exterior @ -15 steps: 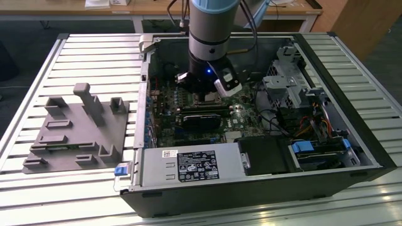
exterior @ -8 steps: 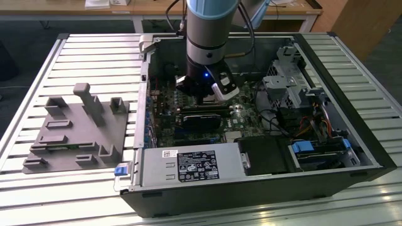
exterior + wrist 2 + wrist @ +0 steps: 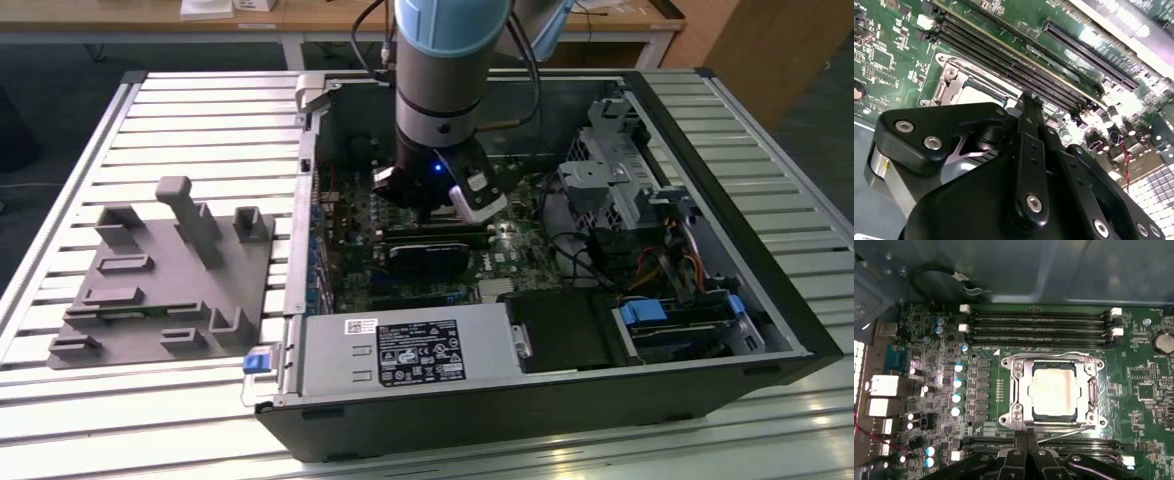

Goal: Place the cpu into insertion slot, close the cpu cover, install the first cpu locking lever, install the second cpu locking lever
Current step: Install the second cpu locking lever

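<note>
Inside the open computer case (image 3: 694,300), in the exterior view, you see the arm reaching down to the motherboard (image 3: 514,255); its own body hides the socket and fingertips.

Turn to the second wrist view: the gripper (image 3: 1026,100) has its fingers pressed together, holding nothing, and its black linkage covers most of the cpu (image 3: 976,92).

Your first wrist view shows the cpu (image 3: 1054,390) seated in the insertion slot (image 3: 1032,414) with the cpu cover (image 3: 1054,359) down around it, the gripper (image 3: 1026,436) at the frame's near edge, beside a thin locking lever (image 3: 1064,432).

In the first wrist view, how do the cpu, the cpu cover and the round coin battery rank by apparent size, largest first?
1. cpu cover, the silvery frame around the chip.
2. cpu, sitting inside that frame.
3. coin battery, clearly smallest, though cut off at the picture's edge.
</note>
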